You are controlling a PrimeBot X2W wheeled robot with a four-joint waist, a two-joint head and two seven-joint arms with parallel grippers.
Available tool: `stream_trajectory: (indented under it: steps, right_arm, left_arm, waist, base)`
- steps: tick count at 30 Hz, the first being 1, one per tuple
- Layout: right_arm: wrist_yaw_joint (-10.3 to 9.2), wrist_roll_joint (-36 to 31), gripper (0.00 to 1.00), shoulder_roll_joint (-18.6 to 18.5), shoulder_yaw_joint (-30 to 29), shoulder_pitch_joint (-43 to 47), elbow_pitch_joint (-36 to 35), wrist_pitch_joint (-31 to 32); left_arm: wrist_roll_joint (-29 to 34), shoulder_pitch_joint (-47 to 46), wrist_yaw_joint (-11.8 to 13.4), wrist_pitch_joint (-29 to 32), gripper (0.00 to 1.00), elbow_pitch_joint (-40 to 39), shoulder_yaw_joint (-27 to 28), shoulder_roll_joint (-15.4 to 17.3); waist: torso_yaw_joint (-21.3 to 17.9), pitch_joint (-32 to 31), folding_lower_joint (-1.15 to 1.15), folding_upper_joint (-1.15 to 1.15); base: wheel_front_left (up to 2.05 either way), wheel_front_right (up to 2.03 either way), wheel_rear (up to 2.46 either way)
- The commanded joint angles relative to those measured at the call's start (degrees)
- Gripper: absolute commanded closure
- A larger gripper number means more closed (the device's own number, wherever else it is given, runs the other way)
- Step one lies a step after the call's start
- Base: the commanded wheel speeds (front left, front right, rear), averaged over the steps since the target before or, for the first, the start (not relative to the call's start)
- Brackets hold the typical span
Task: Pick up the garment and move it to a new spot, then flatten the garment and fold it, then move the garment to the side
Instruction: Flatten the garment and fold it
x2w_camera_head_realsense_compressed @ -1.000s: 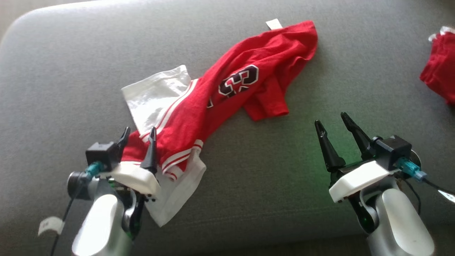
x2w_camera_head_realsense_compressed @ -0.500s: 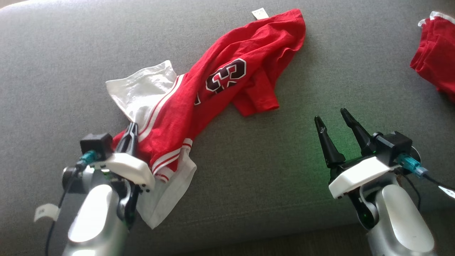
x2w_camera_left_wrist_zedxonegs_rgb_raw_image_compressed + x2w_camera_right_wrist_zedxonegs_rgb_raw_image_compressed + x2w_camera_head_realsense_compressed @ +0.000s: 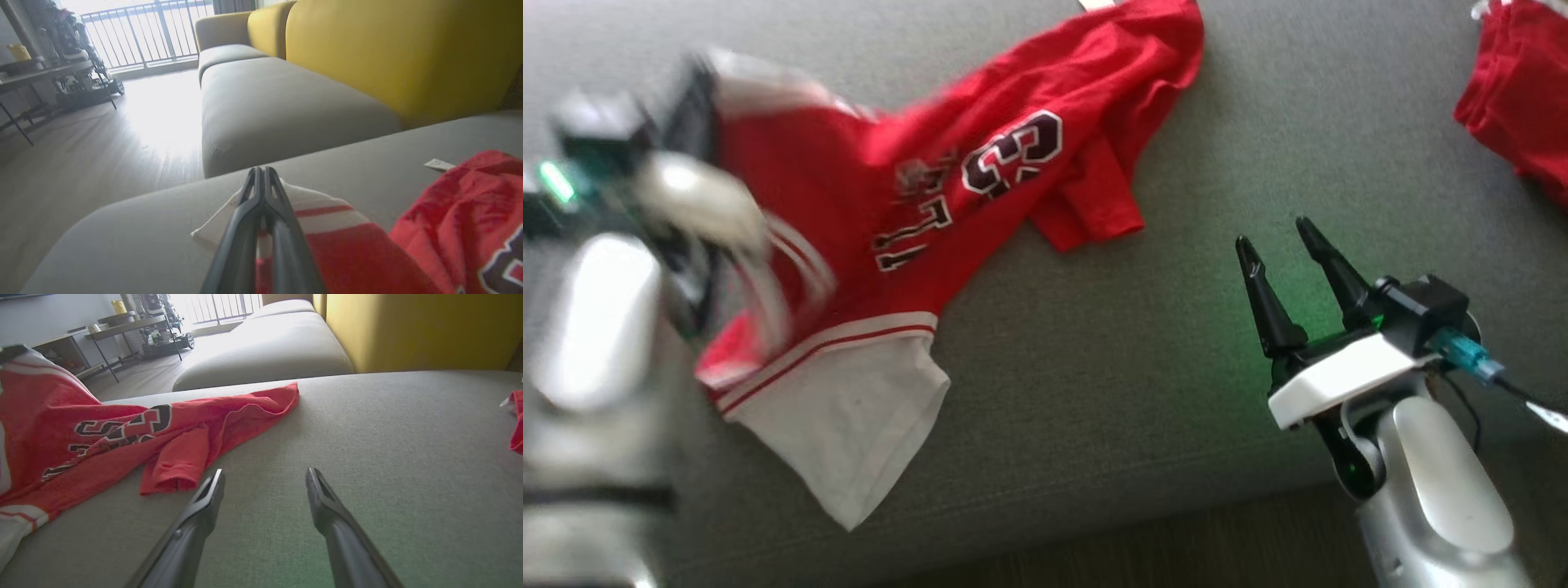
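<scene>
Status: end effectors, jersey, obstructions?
Left end effector shut on red jersey, striped edge raised. Right end effector open, empty. Other red garment far right, not obstructing.

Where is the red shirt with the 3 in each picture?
Head view: shirt from the upper middle down to the lower left, white hem lowest.
Left wrist view: shirt along the bottom, from the middle to the right edge.
Right wrist view: shirt on the left, one corner reaching the middle.
Shared landmark: the black print on it.
</scene>
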Motion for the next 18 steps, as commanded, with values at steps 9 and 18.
stream_trajectory:
  steps: [9, 18]
  right_arm:
    - [-0.01, 2.8, 0.00, 0.4, 4.1, -5.4, -2.2, -1.1]
    - [-0.01, 4.9, 0.00, 0.4, 5.8, -7.2, -3.2, -1.3]
  left_arm:
    - [4.8, -24.0, 0.2, 5.0, 1.00, 2.4, 2.6, 13.3]
    - [8.4, -34.7, 1.9, 5.9, 0.00, 15.3, 0.7, 16.3]
  waist:
    - [-6.2, 8.4, 0.00, 0.00]
    - [-9.0, 12.4, 0.00, 0.00]
  base:
    - [0.00, 0.00, 0.00]
    - [0.00, 0.00, 0.00]
